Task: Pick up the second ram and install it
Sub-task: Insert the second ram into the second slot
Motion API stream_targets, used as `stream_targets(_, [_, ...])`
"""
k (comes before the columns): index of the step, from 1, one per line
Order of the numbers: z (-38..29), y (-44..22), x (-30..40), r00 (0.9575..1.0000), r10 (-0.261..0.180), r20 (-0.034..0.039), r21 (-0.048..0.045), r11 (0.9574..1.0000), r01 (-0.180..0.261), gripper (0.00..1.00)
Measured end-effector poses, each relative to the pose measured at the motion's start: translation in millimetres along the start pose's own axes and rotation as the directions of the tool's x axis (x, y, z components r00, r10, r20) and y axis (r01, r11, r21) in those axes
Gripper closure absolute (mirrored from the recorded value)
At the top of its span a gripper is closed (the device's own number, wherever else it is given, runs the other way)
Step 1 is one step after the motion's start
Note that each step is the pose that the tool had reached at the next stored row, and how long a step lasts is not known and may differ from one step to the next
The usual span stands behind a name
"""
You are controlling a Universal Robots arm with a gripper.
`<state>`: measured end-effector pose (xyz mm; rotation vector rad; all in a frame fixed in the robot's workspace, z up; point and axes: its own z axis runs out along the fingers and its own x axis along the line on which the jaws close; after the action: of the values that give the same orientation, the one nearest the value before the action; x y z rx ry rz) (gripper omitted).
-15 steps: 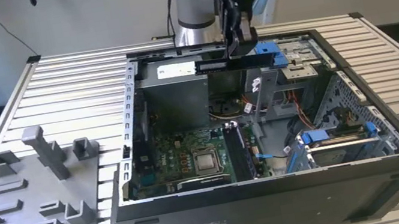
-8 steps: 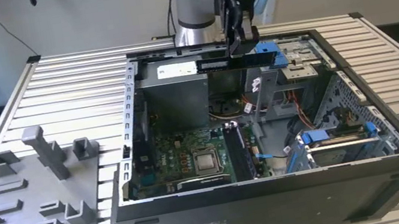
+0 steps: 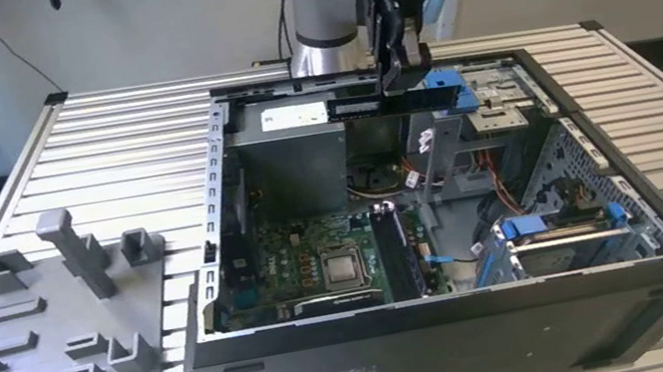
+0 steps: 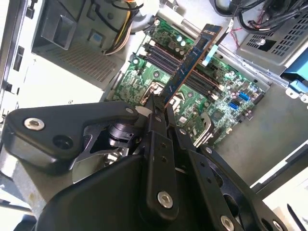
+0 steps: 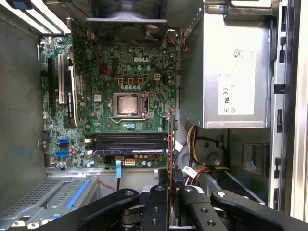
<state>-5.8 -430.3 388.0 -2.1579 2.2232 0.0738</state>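
While the pincer (image 4: 160, 107) clenches the second ram (image 4: 192, 62), transport is in hand. Seating demands aligning it with the memory slots (image 5: 130, 143) below the pincer.

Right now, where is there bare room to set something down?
Bare slatted table lies beyond the grey tray, on the exterior view's left of the computer case, and along the case's right. Inside the case, motherboard, cables and drive cage crowd beneath the gripper holding the second ram.
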Motion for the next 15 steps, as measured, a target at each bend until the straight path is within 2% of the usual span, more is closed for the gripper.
stream_targets(4, [0.3,-0.3,-0.1,1.0,0.005,-0.0003,0.0004,1.0,-0.005,0.86])
stream_targets(8, [0.9,-0.2,0.0,0.9977,0.068,-0.0003,0.0043,0.9977,-0.068,0.86])
stream_targets(12, [1.6,-0.2,0.0,0.9909,0.135,0.0006,0.0085,0.9909,-0.135,0.86])
stream_targets(15, [2.3,-0.3,0.1,0.9829,0.184,0.0013,0.0117,0.9829,-0.184,0.86])
